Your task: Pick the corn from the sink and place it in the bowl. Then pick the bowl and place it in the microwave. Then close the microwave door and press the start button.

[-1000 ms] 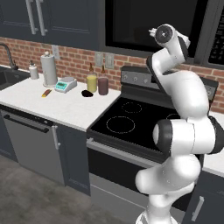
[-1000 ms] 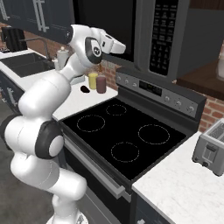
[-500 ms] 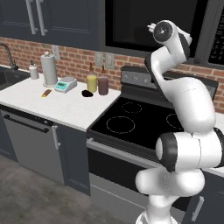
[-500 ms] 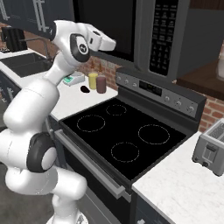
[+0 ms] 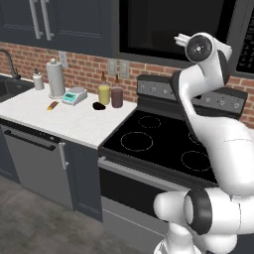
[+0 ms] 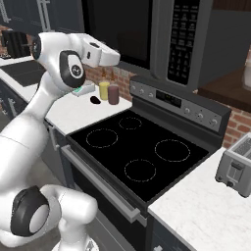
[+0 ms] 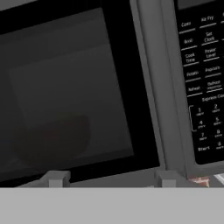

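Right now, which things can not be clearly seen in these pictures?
- Hand view: the bowl is a dim shape behind the dark microwave door glass; corn inside cannot be told.
- Hand view: keypad is cut by the right edge.
- Left base view: sink is cut by the left edge.

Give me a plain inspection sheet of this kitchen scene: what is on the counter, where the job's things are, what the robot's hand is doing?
Surface: white counter left of a black stove top with bare burners.
Job's things: microwave door looks shut; a dim reddish-brown bowl shows through its glass. Keypad panel at right. Sink at the far left edge. Corn: not made out.
Clutter: paper towel roll, small scale, yellow jar, dark jar, a small orange-brown stick, toaster.
Gripper: gripper raised before the microwave, holding nothing; jaw spacing not clear.
Cables: nothing seen.
Surroundings: brick backsplash, dark cabinets.
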{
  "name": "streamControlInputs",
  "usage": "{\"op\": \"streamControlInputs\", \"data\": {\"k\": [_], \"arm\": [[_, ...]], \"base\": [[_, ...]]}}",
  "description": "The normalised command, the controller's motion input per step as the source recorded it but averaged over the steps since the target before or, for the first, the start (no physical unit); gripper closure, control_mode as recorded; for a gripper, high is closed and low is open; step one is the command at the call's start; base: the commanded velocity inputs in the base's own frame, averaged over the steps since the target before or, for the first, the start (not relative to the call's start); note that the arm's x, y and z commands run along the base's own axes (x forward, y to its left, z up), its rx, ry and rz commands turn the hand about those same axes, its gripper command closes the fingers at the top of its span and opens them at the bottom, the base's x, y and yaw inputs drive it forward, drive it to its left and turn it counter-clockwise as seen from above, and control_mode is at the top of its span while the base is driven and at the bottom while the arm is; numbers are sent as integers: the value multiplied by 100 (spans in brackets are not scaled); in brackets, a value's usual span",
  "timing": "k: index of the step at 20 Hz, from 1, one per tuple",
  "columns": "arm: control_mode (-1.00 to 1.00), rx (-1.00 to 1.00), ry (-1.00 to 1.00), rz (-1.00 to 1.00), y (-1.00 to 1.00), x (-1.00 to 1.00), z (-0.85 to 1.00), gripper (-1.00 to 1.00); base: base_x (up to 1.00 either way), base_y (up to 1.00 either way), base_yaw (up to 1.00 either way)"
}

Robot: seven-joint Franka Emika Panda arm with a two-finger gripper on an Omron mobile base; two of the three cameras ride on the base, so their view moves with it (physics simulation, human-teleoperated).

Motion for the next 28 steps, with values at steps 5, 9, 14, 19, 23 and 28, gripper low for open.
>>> {"op": "streamControlInputs", "data": {"k": [5,9,14,19,23,28], "arm": [[-100,-7,-1,7,1,-100,0,100],[-100,-15,-10,7,5,-100,-1,100],[-100,-21,-2,5,3,-92,0,100],[-100,-24,9,10,2,-52,0,100],[-100,-15,10,14,0,-33,0,100],[-100,-3,7,2,-2,-4,0,100]], "base": [[0,0,0],[0,0,0],[0,0,0],[0,0,0],[0,0,0],[0,0,0]]}}
